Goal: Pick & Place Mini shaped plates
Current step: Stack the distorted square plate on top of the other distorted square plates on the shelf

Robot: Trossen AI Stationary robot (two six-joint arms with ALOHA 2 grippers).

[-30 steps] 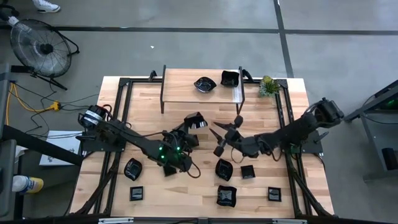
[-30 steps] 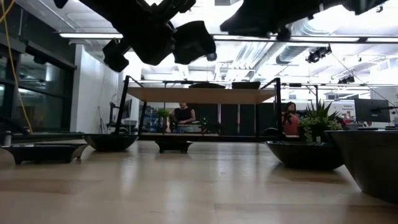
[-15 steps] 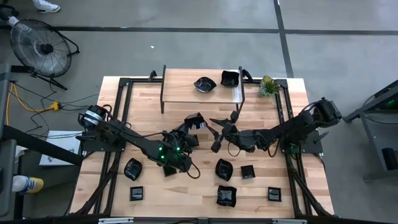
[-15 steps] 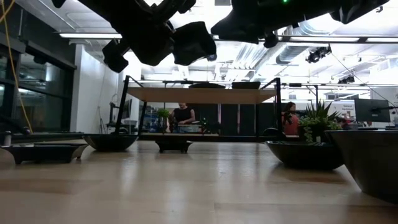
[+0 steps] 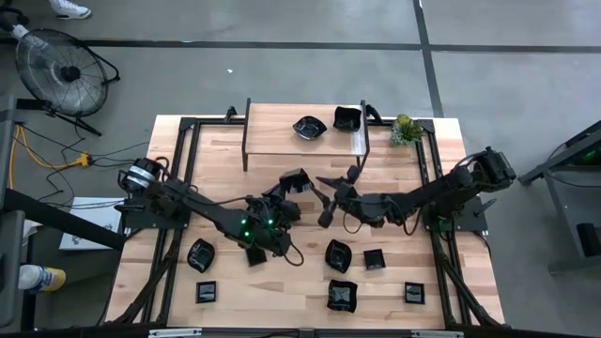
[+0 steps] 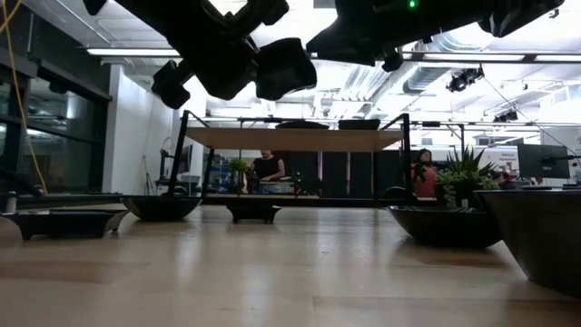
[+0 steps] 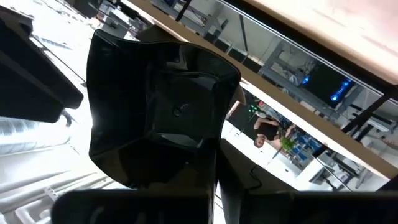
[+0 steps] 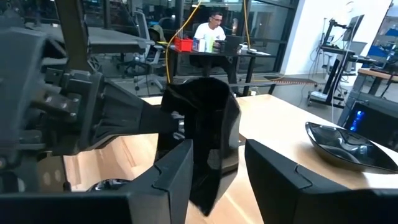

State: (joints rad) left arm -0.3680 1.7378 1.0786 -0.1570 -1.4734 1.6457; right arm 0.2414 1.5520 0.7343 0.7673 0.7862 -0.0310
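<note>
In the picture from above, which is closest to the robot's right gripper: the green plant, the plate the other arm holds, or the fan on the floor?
Measured from the right gripper:
1. Held black plate, just beside it, mid-table.
2. Green plant, at the table's far right corner.
3. Fan, on the floor beyond the table's left side.

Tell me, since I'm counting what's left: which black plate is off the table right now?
The square plate held in the left gripper mid-air; all the others rest on wood.
</note>
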